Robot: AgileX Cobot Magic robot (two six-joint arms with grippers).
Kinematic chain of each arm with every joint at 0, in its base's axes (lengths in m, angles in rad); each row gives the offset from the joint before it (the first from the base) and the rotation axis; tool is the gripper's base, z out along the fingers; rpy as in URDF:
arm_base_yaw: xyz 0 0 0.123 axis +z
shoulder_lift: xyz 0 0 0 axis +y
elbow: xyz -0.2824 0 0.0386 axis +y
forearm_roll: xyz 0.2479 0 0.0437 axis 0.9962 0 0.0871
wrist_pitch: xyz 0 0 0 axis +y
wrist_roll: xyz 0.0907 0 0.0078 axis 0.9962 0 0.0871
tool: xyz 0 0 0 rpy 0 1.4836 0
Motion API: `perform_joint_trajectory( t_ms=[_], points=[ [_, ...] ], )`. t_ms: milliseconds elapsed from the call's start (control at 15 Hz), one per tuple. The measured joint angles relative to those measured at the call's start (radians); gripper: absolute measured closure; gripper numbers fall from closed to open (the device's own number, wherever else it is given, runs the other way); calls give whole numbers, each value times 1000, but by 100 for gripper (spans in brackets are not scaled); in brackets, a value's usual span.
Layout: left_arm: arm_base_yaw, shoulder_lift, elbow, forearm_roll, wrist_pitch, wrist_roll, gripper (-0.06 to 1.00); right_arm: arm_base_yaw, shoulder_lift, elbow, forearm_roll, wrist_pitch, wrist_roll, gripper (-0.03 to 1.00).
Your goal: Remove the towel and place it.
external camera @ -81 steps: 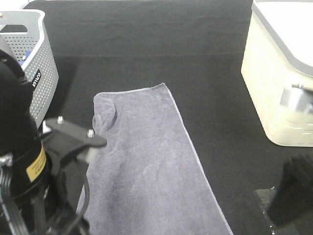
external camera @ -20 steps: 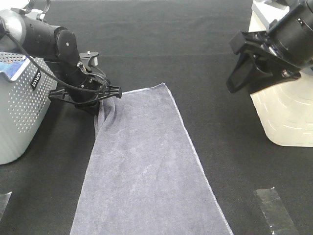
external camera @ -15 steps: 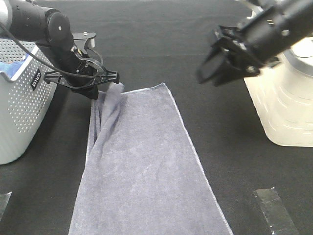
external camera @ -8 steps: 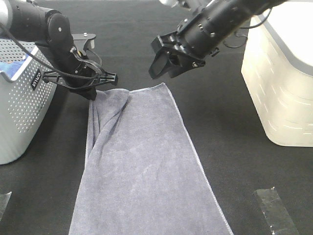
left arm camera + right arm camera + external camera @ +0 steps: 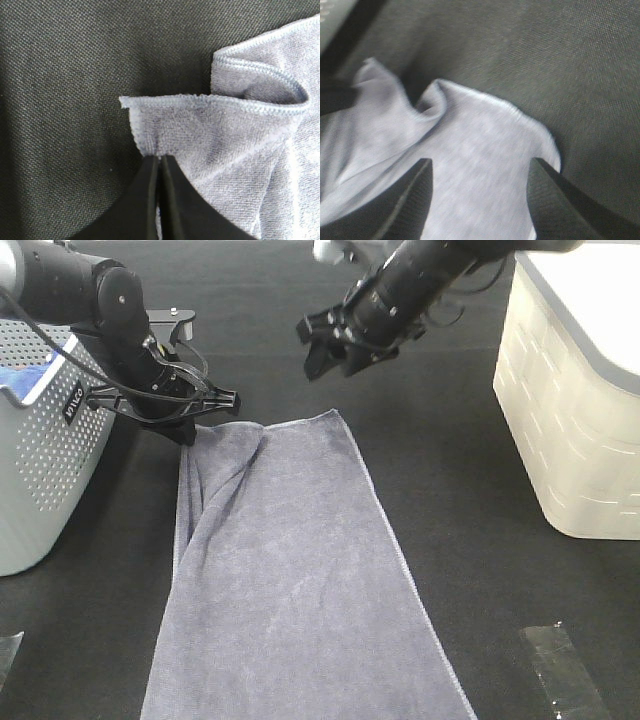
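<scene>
A black woven cloth [image 5: 470,570] is spread over the whole work surface; no wall, window or floor is seen. Its weave is shown close up in both wrist views. A faint crease is seen running across the far part. A grey perforated basket [image 5: 45,465] is placed at the left edge, with a small dark label on its side and something blue inside. A cream bin [image 5: 560,410] with a grey lid is placed at the right edge. Clear tape [image 5: 565,670] is stuck to the cloth at the near right, and another scrap [image 5: 8,650] at the near left. Light is even, from above; shadows are soft.
</scene>
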Motion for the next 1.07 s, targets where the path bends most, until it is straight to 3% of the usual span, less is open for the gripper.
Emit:
perform_joint_trajectory(
  t_ms=[600, 800, 1067],
  points=[
    [0, 0, 0, 0, 0, 0, 94, 0, 192, -72, -110, -34, 69, 44],
    [0, 0, 0, 0, 0, 0, 94, 0, 194, -72, -243, -69, 184, 45],
    [0, 0, 0, 0, 0, 0, 94, 0, 194, -72, -232, -72, 195, 45]
  ],
)
